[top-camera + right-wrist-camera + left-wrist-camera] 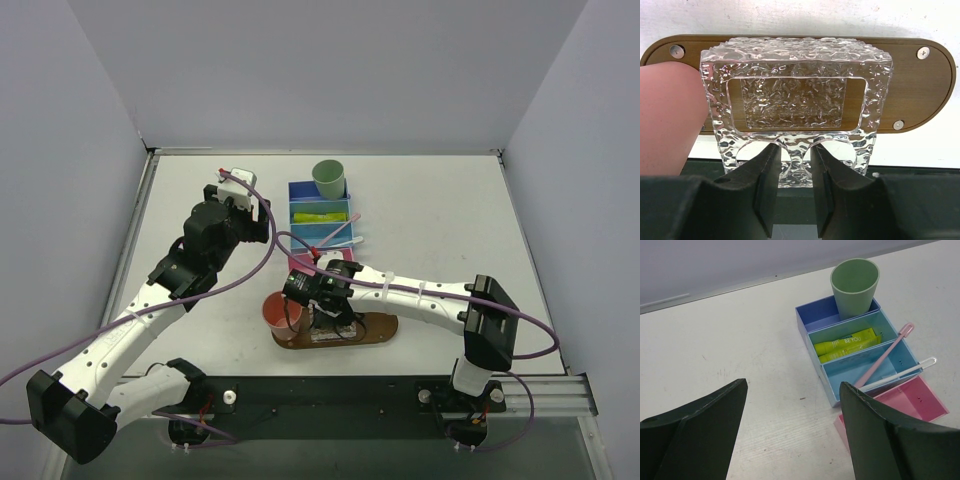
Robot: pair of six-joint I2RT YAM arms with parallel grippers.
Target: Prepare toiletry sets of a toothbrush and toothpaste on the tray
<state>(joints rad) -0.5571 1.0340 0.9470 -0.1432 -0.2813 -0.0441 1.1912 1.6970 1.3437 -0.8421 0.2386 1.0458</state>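
- Now, the right tool [794, 156] is pressed in on the clear holder [796, 50], opening around the thin strip between its two round holes. The holder stands upright, straight ahead of the fingers.
- Just beyond the holder lies the tray [922, 95], its long axis running crosswise to the tool, left to right. Whether the holder's base is down on the wood, I can't tell.
- A salmon cup [665, 115] sits close on this tool's left, right beside the holder. That's the thing to bump, I'd say.
- Over to the left tool [793, 386]: fingers spread wide, nothing between them, hanging over bare table [740, 340].
- Ahead and to its right are the bins [816, 315]. Two toothpaste tubes [847, 344] lie side by side in the middle compartment, long axes crosswise to the tool.
- The pink toothbrush [885, 355] and white toothbrush [900, 371] slant across the nearest compartment, running away to the right. A green cup [855, 285] stands in the farthest.
- My read: the left arm is nearer the brushes and paste, so fetching falls to it, closing across a thin shaft.
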